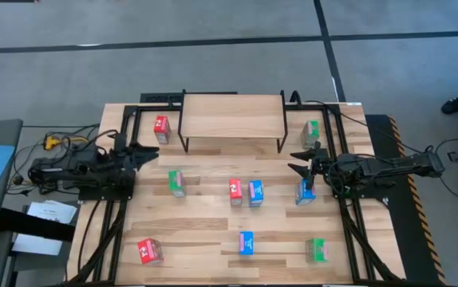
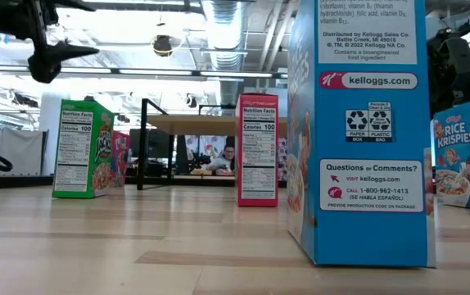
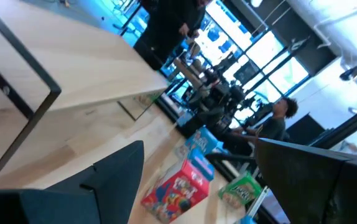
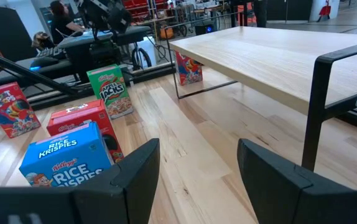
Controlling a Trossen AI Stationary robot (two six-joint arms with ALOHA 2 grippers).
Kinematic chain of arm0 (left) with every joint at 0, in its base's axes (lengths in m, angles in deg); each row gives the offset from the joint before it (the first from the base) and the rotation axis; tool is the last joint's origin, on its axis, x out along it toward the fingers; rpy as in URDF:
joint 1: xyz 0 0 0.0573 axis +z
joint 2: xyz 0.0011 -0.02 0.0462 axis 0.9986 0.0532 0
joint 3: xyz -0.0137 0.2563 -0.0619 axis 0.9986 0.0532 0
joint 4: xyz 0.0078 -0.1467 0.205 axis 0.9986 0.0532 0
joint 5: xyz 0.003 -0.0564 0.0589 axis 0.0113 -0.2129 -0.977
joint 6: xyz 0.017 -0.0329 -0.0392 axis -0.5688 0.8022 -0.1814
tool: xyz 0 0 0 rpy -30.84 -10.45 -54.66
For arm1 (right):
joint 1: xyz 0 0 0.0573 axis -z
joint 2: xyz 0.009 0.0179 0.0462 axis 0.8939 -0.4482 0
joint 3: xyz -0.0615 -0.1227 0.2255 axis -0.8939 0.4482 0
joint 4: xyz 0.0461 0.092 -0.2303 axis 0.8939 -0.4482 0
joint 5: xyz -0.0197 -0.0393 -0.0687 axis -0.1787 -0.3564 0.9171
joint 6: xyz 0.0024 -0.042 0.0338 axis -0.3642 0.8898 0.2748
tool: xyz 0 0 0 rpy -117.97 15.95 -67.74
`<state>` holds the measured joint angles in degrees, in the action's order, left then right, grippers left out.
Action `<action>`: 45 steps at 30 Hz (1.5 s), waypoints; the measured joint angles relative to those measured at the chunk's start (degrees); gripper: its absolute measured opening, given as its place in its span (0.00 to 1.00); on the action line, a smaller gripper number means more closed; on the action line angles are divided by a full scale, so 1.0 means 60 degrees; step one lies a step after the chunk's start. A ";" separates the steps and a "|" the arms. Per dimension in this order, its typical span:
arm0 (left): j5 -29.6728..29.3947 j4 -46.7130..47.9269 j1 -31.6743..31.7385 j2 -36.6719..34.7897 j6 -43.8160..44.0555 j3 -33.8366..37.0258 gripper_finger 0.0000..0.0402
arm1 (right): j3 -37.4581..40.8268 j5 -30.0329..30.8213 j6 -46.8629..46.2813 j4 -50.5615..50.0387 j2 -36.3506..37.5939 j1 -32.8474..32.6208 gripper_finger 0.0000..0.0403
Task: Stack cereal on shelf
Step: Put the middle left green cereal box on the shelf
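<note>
Looking down from above, I see the shelf [image 1: 233,114] at the far middle of the bench [image 1: 205,227], with its long axis running from left to right and its wooden top bare. Nine cereal boxes stand on the bench around it, none on the shelf. A red box [image 1: 161,125] is just beside the shelf's left legs and a green box [image 1: 312,131] near its right legs. In the middle row stand a green box [image 1: 176,182], then a red box [image 1: 235,191] and a blue box [image 1: 255,192] close side by side, and one more blue box [image 1: 306,191]. The near row has a red box [image 1: 149,251], a blue box [image 1: 246,243] and a green box [image 1: 318,250]. All of them stand upright.

My left gripper [image 1: 151,151] hovers at the left of the shelf, pointing right, fingers apart and empty. My right gripper [image 1: 299,162] points left, just above that last blue box, fingers also apart with nothing between them.
</note>
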<state>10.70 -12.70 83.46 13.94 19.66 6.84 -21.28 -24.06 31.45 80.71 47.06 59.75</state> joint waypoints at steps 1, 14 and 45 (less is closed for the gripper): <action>-0.0002 0.0008 -0.0002 0.0000 0.0001 -0.0060 0.73 | -0.0004 0.0002 -0.0003 -0.0002 0.0002 0.0001 0.59; -0.0124 0.0069 0.0000 0.0000 -0.0109 -0.0884 0.73 | -0.0004 0.0002 0.0000 -0.0002 0.0002 0.0000 0.59; -0.0245 0.2790 -0.0003 0.4223 0.0417 -0.4738 0.73 | -0.0002 0.0002 0.0000 0.0000 0.0002 0.0002 0.59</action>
<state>9.23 4.04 83.44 39.27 22.16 -21.58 -21.29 -24.05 31.45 80.71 47.07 59.76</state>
